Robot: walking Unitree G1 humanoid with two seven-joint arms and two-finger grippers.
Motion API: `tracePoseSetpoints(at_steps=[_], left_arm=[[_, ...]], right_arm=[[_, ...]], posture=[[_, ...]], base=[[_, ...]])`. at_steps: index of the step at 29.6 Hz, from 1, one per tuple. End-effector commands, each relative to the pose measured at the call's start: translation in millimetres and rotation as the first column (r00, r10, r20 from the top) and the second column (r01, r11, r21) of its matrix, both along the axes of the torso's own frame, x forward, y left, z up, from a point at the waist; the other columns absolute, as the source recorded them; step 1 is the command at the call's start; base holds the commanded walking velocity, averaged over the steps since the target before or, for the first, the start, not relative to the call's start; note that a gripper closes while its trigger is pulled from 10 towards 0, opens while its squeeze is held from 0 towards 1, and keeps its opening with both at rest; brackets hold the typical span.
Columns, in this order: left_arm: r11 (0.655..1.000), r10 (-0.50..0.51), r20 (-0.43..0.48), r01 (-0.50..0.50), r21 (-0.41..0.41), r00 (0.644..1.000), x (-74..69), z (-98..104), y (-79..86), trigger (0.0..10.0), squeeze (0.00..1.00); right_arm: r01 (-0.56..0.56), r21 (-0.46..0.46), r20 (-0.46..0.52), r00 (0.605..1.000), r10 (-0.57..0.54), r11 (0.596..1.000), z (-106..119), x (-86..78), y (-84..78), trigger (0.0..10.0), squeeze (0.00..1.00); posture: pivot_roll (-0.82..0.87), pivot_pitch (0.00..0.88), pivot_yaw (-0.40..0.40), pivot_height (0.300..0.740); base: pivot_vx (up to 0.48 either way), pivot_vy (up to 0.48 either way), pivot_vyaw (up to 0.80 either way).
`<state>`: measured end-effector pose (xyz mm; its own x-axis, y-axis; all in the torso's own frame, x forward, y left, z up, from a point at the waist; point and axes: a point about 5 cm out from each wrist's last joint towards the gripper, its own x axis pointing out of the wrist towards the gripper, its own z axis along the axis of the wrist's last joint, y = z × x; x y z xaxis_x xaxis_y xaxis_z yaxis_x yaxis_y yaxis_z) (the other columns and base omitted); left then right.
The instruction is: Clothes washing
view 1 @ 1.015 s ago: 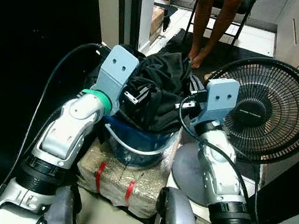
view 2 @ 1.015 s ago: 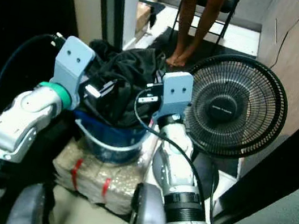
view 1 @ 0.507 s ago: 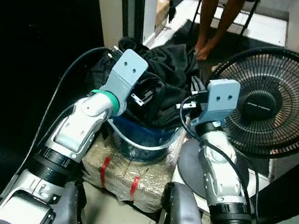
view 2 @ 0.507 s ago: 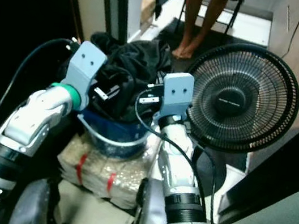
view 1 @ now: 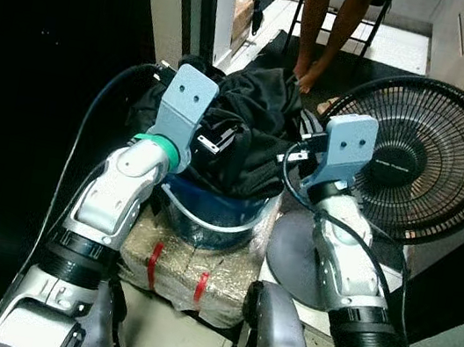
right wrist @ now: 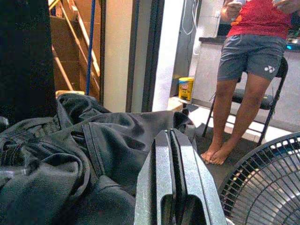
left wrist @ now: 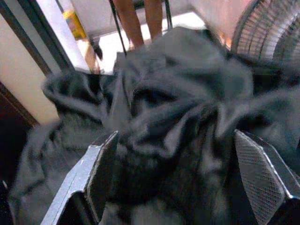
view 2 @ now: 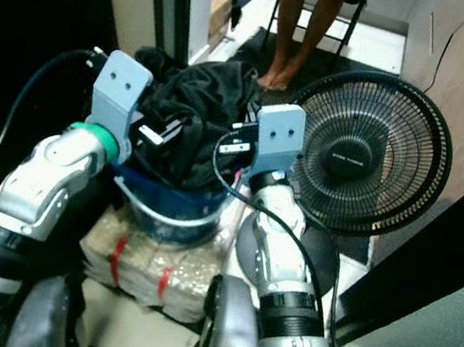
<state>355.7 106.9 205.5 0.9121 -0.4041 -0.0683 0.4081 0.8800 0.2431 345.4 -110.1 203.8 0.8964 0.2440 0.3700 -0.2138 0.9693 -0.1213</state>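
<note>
Between frames the head camera has swung a little, while both arms stay at the heaped dark clothes (view 1: 247, 136) in the blue bucket (view 1: 207, 214), which sits on a wrapped bundle (view 1: 188, 273) beside a standing fan (view 1: 411, 168). Left pincer (left wrist: 187, 183) gapes wide over the cloth, holding nothing; right pincer (right wrist: 174, 187) is pressed closed and empty. Washing appears barely begun: no garment lifted yet.
</note>
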Motion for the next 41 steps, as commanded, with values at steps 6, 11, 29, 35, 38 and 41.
tracePoseSetpoints(at_steps=[6, 11, 29, 35, 38, 41], left_arm=[[0.985, -0.094, -0.133, 0.111, 0.131, 0.987, -2.3, -27.4, -9.1, 10.0, 0.00], [0.978, -0.117, -0.174, 0.144, 0.149, 0.978, -5.8, -39.2, -11.9, 10.0, 0.00], [0.991, -0.110, -0.092, 0.116, 0.063, 0.990, -3.6, -20.2, -11.9, 0.0, 0.00], [0.992, -0.111, -0.077, 0.115, 0.049, 0.991, -6.0, -16.2, -10.4, 0.0, 0.00], [0.992, -0.119, -0.063, 0.121, 0.038, 0.991, -8.6, -12.6, -9.4, 0.0, 0.00], [0.991, -0.128, -0.044, 0.129, 0.028, 0.991, -11.9, -8.0, -8.1, 0.0, 0.00]], right_arm=[[0.003, -0.008, -0.009, 1.000, -0.003, 1.000, -3.6, -0.4, 0.0, 10.0, 0.00], [0.005, -0.010, -0.013, 1.000, -0.005, 1.000, -5.6, -0.9, -1.0, 10.0, 0.00], [0.010, -0.002, -0.018, 1.000, -0.010, 1.000, -6.6, -0.9, 0.2, 10.0, 0.00], [0.010, 0.000, -0.017, 1.000, -0.010, 1.000, -6.4, -0.7, 0.7, 10.0, 0.00], [0.011, 0.001, -0.016, 1.000, -0.011, 1.000, -6.1, -0.6, 0.6, 10.0, 0.00], [0.013, 0.002, -0.016, 1.000, -0.012, 1.000, -6.1, -0.8, 0.3, 10.0, 0.00]], posture=[[-0.04, 0.036, 0.028, 0.480], [-0.04, 0.036, 0.029, 0.480], [-0.03, 0.047, 0.035, 0.480], [-0.03, 0.047, 0.036, 0.480], [-0.03, 0.048, 0.037, 0.480], [-0.03, 0.048, 0.038, 0.480]], base=[[0.000, 0.000, 0.00], [0.000, 0.000, 0.00], [0.000, 0.000, 0.00], [0.000, 0.000, 0.00], [0.000, 0.000, 0.00], [0.000, 0.000, 0.00]])
